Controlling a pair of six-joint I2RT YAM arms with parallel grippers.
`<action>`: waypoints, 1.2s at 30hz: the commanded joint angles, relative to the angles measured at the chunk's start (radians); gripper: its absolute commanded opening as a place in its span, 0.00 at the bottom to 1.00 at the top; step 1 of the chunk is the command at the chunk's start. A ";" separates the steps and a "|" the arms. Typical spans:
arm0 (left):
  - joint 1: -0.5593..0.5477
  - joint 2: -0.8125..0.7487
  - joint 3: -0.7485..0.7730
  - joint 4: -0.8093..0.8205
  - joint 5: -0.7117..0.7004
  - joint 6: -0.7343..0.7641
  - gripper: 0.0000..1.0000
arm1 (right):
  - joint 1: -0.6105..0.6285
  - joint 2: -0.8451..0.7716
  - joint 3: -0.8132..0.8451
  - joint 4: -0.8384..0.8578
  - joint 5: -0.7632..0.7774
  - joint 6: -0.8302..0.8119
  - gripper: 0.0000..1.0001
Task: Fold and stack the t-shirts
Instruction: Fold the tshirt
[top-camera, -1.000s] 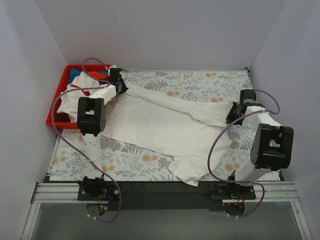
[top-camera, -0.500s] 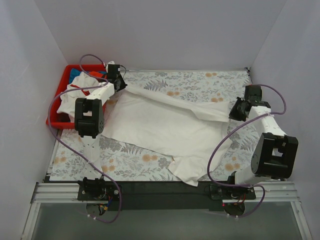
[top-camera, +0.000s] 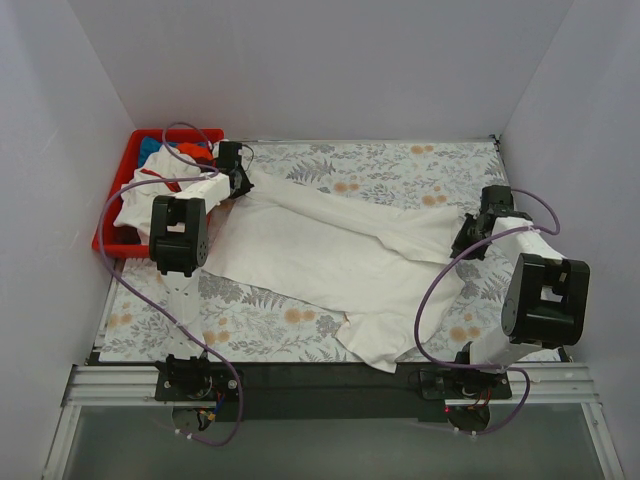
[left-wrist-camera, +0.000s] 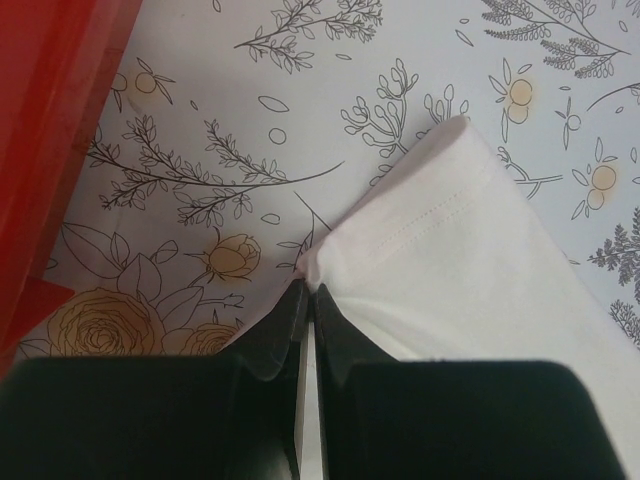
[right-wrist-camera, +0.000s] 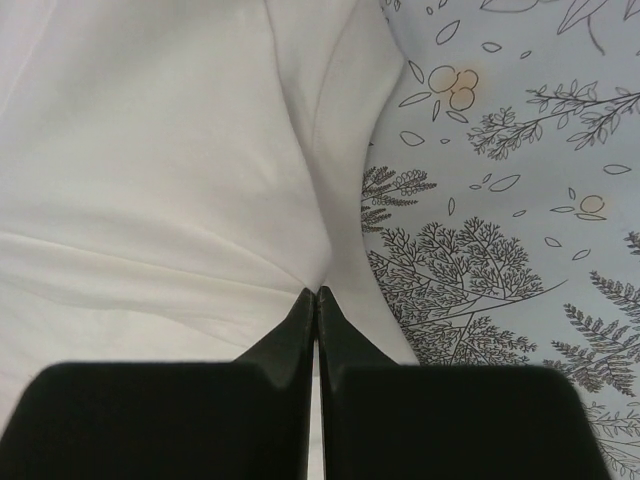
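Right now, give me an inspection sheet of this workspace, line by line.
Surface: floral table covering, flat, partly covered by the shirt.
Job's things: large white t-shirt spread rumpled across the middle; white red-trimmed shirt, blue shirt and orange-red shirt heaped in the red bin.
Clutter: nothing seen.
Grippers: left gripper shut on the large shirt's far-left corner; right gripper shut on its right edge.
Cables: purple cables loop along both arms; the right one crosses above the shirt's edge.
Surroundings: plain white walls on three sides.
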 joint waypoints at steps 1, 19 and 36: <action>0.019 -0.039 0.000 0.000 -0.067 -0.002 0.00 | -0.015 0.009 -0.010 -0.006 0.000 -0.010 0.01; 0.019 -0.061 0.054 -0.020 -0.098 0.018 0.00 | -0.016 -0.051 0.025 -0.058 -0.025 -0.030 0.01; 0.019 -0.053 0.043 -0.023 -0.099 0.012 0.20 | -0.018 -0.106 -0.038 -0.039 -0.080 -0.014 0.43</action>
